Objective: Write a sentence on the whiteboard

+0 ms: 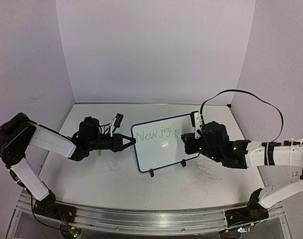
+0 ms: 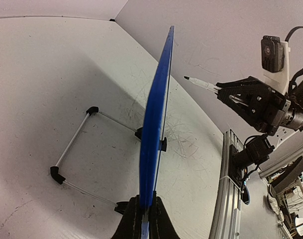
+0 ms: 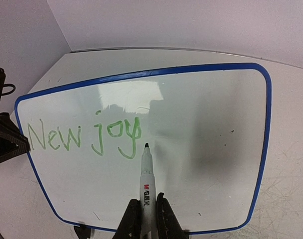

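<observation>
From my console, the scuffed white table (image 1: 91,169) filled the lower half of the top view, grey scribbles across it. The whiteboard (image 1: 161,155) stood near the middle of the table between the two arms. It was propped upright on its small black feet, with a wire stand (image 2: 71,149) folded out behind it.

The left tool (image 1: 130,141) was pinched shut on the board's left blue rim, its jaws squeezed onto the edge. The right tool (image 3: 147,206) sat on the right, facing the board, and was clamped narrow around the barrel of a marker (image 3: 146,174).

The marker's dark tip pointed at the white face, just right of the last letter. In the left wrist view a small gap showed between tip and board.

The sentence (image 3: 86,135) ran in thin green letters across the left part of the board and read only "New joy" — one line.
</observation>
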Available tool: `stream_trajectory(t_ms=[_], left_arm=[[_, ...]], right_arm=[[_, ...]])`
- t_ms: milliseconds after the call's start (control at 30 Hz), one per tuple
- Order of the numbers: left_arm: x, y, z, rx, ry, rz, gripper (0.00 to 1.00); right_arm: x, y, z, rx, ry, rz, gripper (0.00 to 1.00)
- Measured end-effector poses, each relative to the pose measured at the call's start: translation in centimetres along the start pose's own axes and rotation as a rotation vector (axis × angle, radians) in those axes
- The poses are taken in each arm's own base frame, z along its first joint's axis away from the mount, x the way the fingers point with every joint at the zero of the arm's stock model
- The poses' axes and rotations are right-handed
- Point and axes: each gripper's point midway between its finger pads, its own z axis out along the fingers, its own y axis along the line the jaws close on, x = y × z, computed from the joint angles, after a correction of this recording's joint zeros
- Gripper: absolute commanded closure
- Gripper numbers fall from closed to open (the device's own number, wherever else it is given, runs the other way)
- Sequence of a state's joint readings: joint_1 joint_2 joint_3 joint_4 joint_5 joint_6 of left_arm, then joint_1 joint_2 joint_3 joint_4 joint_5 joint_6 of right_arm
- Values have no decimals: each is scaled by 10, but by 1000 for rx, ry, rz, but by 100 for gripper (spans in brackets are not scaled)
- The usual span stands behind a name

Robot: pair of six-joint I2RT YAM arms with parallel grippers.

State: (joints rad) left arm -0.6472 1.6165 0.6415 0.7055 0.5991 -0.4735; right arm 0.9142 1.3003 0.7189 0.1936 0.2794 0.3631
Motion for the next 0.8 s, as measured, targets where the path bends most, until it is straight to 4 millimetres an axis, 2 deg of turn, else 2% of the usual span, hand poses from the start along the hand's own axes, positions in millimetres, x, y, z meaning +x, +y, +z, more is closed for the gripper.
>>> stream_trajectory(t_ms=[600,800], left_arm=[[0,0,0,0,0,2,100],[0,0,0,0,1,2,100]], right_arm=[[-12,5,17,21,-29,-23,100],[-16,1,19,44,-44,-18,100]])
